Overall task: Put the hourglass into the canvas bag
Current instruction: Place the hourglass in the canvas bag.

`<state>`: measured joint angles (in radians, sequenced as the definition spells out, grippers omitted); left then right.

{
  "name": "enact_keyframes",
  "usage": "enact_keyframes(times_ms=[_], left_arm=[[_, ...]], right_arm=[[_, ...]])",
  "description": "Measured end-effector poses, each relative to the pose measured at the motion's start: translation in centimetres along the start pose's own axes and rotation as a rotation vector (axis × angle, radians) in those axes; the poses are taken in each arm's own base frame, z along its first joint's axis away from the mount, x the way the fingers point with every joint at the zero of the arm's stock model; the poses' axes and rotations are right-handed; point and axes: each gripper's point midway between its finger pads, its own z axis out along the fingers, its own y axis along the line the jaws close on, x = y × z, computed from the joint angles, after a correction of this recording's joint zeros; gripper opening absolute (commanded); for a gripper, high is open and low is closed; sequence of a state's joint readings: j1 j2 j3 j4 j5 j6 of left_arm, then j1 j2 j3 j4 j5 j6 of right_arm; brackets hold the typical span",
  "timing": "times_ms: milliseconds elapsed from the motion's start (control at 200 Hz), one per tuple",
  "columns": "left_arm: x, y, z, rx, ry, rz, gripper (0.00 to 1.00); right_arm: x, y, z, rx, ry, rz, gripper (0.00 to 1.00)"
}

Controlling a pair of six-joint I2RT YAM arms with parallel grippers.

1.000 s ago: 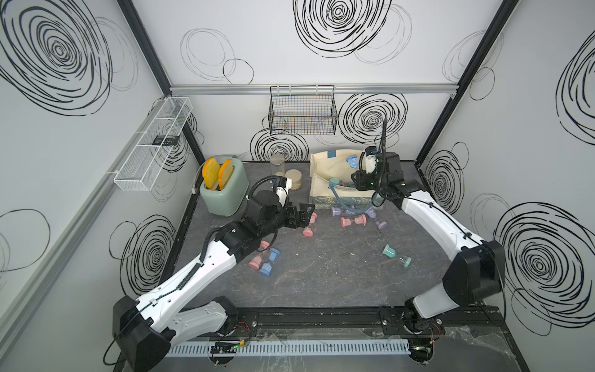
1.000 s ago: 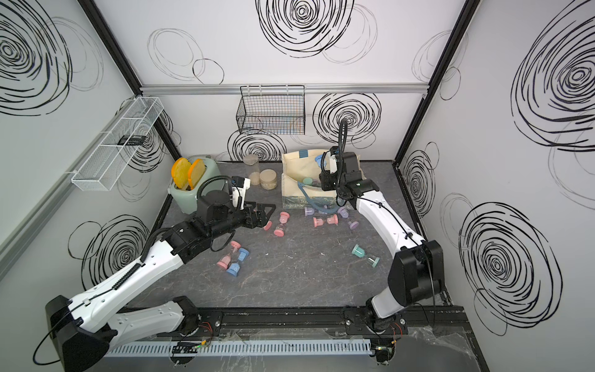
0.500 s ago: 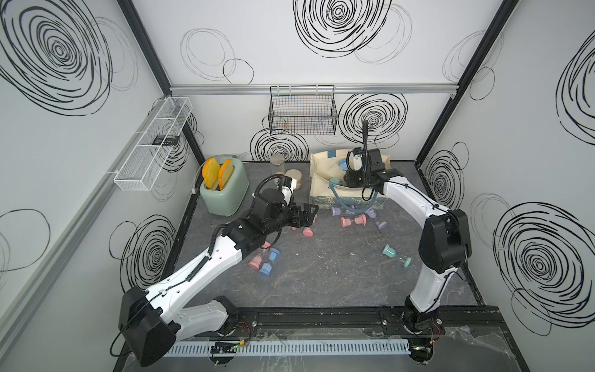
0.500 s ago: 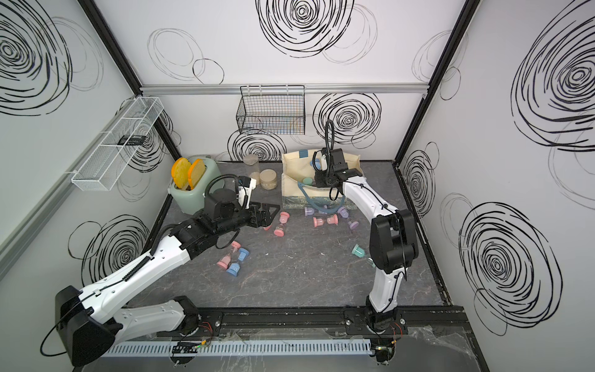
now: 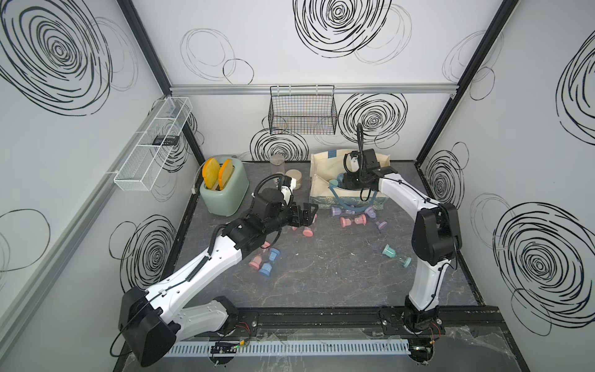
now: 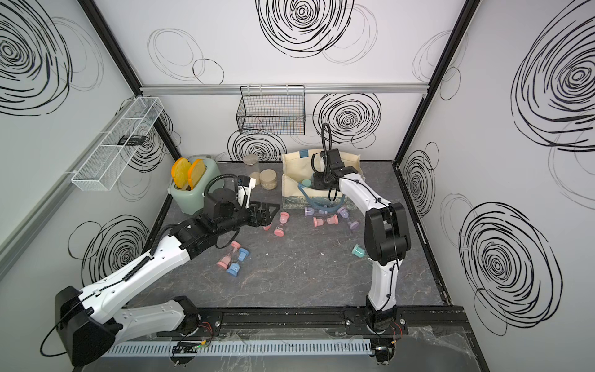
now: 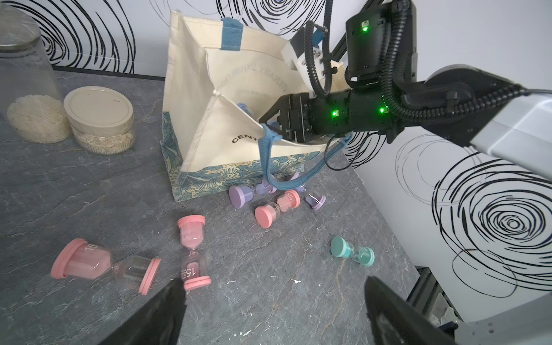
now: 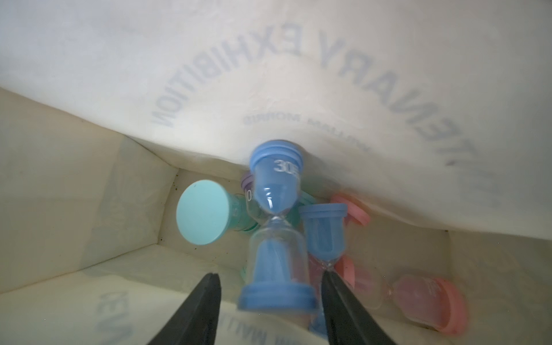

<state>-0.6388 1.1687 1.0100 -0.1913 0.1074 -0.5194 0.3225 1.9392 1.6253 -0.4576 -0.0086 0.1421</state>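
The cream canvas bag [image 5: 322, 170] [image 7: 209, 125] stands open at the back of the table. My right gripper [image 8: 270, 276] [image 5: 346, 185] reaches down inside it. Its jaws stand open, with a gap on each side of a blurred blue hourglass [image 8: 276, 227] that hangs free between them. Under it lie a teal hourglass [image 8: 206, 219], another blue one [image 8: 324, 233] and a pink one [image 8: 427, 298]. My left gripper [image 7: 273, 282] [image 5: 310, 214] is open and empty, low over the table beside two pink hourglasses [image 7: 194, 254].
More hourglasses lie on the table: purple [image 7: 242, 194] and pink [image 7: 276, 207] in front of the bag, teal [image 5: 396, 254] at the right, pink and blue [image 5: 264, 261] under the left arm. A green toaster [image 5: 225, 190], two jars [image 5: 294, 178] and a hanging wire basket [image 5: 302, 112] stand at the back.
The right gripper has dipped from above the bag's rim into the bag and its jaws have parted, letting go of the blue hourglass. The left arm has edged towards the pink hourglasses.
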Motion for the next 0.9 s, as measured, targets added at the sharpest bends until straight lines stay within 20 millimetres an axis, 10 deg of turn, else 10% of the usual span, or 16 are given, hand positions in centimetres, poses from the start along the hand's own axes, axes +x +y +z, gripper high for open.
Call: enact_keyframes(times_ms=[300,650,900], left_arm=[[-0.1,0.2,0.0,-0.004,-0.004,-0.002,0.96],[-1.5,-0.4,-1.8,0.003,-0.065,0.011,0.96],[-1.6,-0.3,-2.9,-0.001,-0.086,0.017,0.96]], right_arm=[[-1.0,0.2,-1.4,-0.008,-0.032,0.014,0.75],[-4.2,1.6,-11.7,-0.108,-0.275,0.035,0.88],[-1.8,0.6,-14.6,-0.106,-0.3,0.103,0.97]])
